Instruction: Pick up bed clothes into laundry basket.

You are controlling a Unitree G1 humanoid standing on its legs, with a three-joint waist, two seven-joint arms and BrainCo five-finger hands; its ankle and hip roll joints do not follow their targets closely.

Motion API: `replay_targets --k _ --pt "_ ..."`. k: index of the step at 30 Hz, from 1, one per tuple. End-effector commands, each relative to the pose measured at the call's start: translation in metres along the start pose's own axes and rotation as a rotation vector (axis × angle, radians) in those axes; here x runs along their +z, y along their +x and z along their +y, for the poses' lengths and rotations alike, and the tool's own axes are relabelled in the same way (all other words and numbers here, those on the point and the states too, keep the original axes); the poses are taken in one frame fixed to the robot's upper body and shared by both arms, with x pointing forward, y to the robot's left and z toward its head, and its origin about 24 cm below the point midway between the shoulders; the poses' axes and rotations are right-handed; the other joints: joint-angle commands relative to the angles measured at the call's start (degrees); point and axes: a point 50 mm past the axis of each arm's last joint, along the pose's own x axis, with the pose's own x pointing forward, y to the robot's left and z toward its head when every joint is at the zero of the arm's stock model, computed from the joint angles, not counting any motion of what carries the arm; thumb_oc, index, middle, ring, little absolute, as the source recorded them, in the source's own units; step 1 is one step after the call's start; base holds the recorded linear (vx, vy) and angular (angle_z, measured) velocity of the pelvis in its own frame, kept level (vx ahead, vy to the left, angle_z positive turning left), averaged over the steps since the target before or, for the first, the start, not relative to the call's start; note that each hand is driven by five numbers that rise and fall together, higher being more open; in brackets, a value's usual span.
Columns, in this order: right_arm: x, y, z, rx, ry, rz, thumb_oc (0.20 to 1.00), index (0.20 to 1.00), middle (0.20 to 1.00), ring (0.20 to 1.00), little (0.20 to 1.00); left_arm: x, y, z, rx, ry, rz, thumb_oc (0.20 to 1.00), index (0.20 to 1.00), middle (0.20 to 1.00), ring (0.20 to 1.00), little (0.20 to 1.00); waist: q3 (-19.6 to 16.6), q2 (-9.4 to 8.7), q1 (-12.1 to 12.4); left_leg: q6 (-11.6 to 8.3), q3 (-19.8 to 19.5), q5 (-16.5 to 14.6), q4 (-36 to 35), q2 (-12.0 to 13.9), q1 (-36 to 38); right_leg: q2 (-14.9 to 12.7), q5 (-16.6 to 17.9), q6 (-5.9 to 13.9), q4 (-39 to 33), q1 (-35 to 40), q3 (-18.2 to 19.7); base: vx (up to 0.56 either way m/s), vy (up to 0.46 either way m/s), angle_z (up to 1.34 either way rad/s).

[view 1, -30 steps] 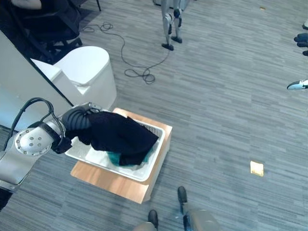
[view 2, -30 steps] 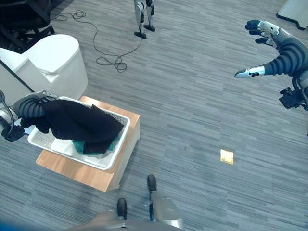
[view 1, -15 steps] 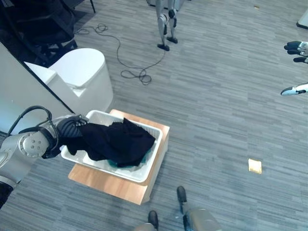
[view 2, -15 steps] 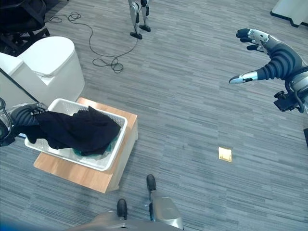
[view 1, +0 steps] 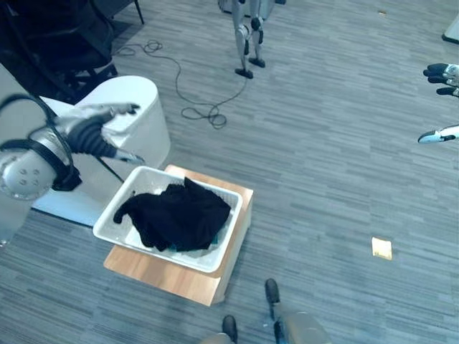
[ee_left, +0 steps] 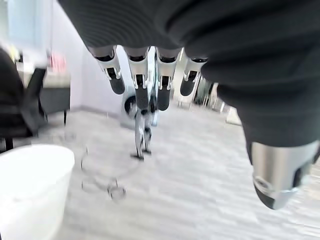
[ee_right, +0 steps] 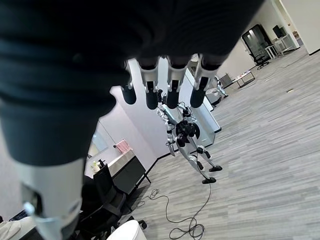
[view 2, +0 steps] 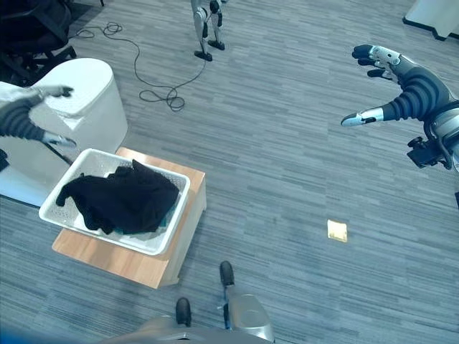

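Black bed clothes (view 1: 178, 215) lie heaped in the white laundry basket (view 1: 226, 239), over a bit of teal cloth (view 2: 166, 218). The basket stands on a low wooden platform (view 1: 168, 275). My left hand (view 1: 92, 129) is raised up and to the left of the basket, open with straight fingers (ee_left: 141, 75), holding nothing. My right hand (view 2: 407, 87) hovers far to the right over the floor, open and empty, its fingers (ee_right: 170, 85) spread.
A white rounded bin (view 1: 136, 107) stands behind the basket, beside a white panel. Another robot's legs (view 1: 247, 39) stand at the back, with a black cable (view 1: 193, 93) on the grey floor. A yellow scrap (view 1: 381, 248) lies on the right.
My left hand has let go of the black clothes and lifted up and back from the basket. The clothes have settled wholly inside the basket. The right hand has barely moved.
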Motion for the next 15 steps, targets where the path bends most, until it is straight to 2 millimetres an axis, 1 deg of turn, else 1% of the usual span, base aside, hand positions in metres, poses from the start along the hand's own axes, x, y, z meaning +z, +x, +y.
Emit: replay_targets --k 1,3,4,5,6,7,8,9,10,11,12,13,15 --pt "0.010 -0.006 -0.030 -0.155 -0.004 -0.060 1.000 1.000 1.000 1.000 1.000 0.000 -0.010 0.046 0.215 -0.012 -0.014 1.000 1.000 1.000 1.000 1.000 -3.56 1.90 1.36 -0.67 -0.15 4.42 -1.19 1.69 -5.34 -2.32 -6.84 5.62 0.69 1.85 -1.77 0.00 0.000 0.00" --pt "0.010 -0.006 -0.030 -0.162 0.001 -0.065 1.000 1.000 1.000 1.000 1.000 0.000 -0.012 0.049 0.241 -0.017 -0.014 1.000 1.000 1.000 1.000 1.000 -3.59 1.93 1.42 -0.67 -0.16 4.39 -1.19 1.68 -5.32 -2.33 -6.88 5.61 0.69 1.91 -1.75 0.00 0.000 0.00" --pt "0.004 -0.009 -0.031 -0.222 0.076 -0.083 1.000 1.000 1.000 1.000 1.000 0.001 -0.016 0.053 0.364 -0.108 -0.051 1.000 1.000 1.000 1.000 1.000 -3.85 1.89 1.92 -0.65 -0.33 4.31 -1.19 1.73 -5.28 -2.45 -6.98 5.55 0.69 2.09 -1.88 0.00 0.000 0.00" --pt "0.001 -0.011 -0.029 -0.261 0.129 -0.101 1.000 1.000 1.000 1.000 1.000 -0.002 -0.021 0.046 0.407 -0.182 -0.057 1.000 1.000 1.000 1.000 1.000 -3.81 1.93 1.92 -0.64 -0.38 4.24 -1.19 1.73 -5.19 -2.49 -7.05 5.50 0.69 2.21 -1.88 0.00 0.000 0.00" --pt "0.001 -0.011 -0.029 -0.259 0.129 -0.102 1.000 1.000 1.000 1.000 1.000 -0.002 -0.022 0.046 0.407 -0.182 -0.055 1.000 1.000 1.000 1.000 1.000 -3.80 1.97 1.81 -0.64 -0.37 4.24 -1.19 1.73 -5.17 -2.49 -7.05 5.51 0.69 2.23 -1.87 0.00 0.000 0.00" --pt "-0.010 -0.015 -0.016 -0.305 0.241 -0.126 1.000 1.000 1.000 1.000 1.000 -0.005 -0.030 0.032 0.536 -0.379 -0.094 1.000 1.000 1.000 1.000 1.000 -3.77 1.85 1.93 -0.54 -0.50 4.15 -1.19 1.70 -5.13 -2.54 -7.20 5.36 0.69 2.32 -1.84 0.00 0.000 0.00" --pt "-0.032 -0.021 0.024 -0.395 0.508 -0.153 1.000 1.000 1.000 1.000 1.000 -0.012 -0.039 -0.024 0.624 -0.743 -0.069 1.000 1.000 1.000 1.000 1.000 -3.51 1.67 1.66 -0.22 -0.60 4.19 -1.19 1.63 -5.17 -2.64 -7.20 4.97 0.69 2.33 -1.81 0.00 0.000 0.00" --pt "-0.041 -0.023 0.048 -0.439 0.640 -0.148 1.000 1.000 1.000 1.000 1.000 -0.011 -0.042 -0.055 0.614 -0.877 -0.028 1.000 1.000 1.000 1.000 1.000 -3.49 1.70 1.53 0.00 -0.76 4.06 -1.19 1.56 -5.14 -2.67 -7.31 4.70 0.69 2.40 -1.70 0.00 0.000 0.00" --pt "-0.041 -0.024 0.049 -0.438 0.641 -0.147 1.000 1.000 1.000 1.000 1.000 -0.011 -0.043 -0.055 0.613 -0.876 -0.026 1.000 1.000 1.000 1.000 1.000 -3.76 1.74 1.46 0.02 -0.84 3.68 -1.19 1.57 -5.08 -2.67 -7.67 4.75 0.69 2.47 -1.69 0.03 0.000 0.00" --pt "-0.046 -0.025 0.098 -0.460 0.876 -0.133 1.000 1.000 1.000 1.000 1.000 0.005 -0.045 -0.106 0.597 -1.178 0.012 1.000 1.000 1.000 1.000 1.000 -3.82 1.70 1.26 0.35 -0.97 3.46 -1.19 1.33 -5.10 -2.75 -7.94 4.52 0.69 2.55 -1.68 0.03 0.005 0.00" --pt "-0.044 -0.027 0.122 -0.437 0.992 -0.122 1.000 1.000 1.000 1.000 1.000 0.015 -0.047 -0.128 0.578 -1.309 0.037 1.000 1.000 1.000 1.000 1.000 -3.83 1.70 1.20 0.49 -1.03 3.37 -1.19 1.23 -5.11 -2.83 -8.01 4.43 0.69 2.55 -1.67 0.00 0.000 0.00" --pt "-0.040 -0.028 0.151 -0.395 1.145 -0.111 1.000 1.000 1.000 1.000 1.000 0.027 -0.049 -0.152 0.534 -1.432 0.074 1.000 1.000 1.000 1.000 1.000 -3.46 1.81 1.13 0.62 -0.93 3.84 -1.19 1.07 -5.24 -2.90 -7.55 4.26 0.69 2.41 -1.61 0.00 0.000 0.00" --pt "-0.036 -0.034 0.188 -0.320 1.292 -0.052 1.000 1.000 1.000 1.000 1.000 0.039 -0.056 -0.182 0.457 -1.563 0.144 1.000 1.000 1.000 1.000 1.000 -3.51 2.01 1.19 0.77 -0.85 3.42 -1.19 0.93 -5.31 -2.92 -7.96 4.25 0.69 2.33 -1.59 -0.01 0.009 0.02"
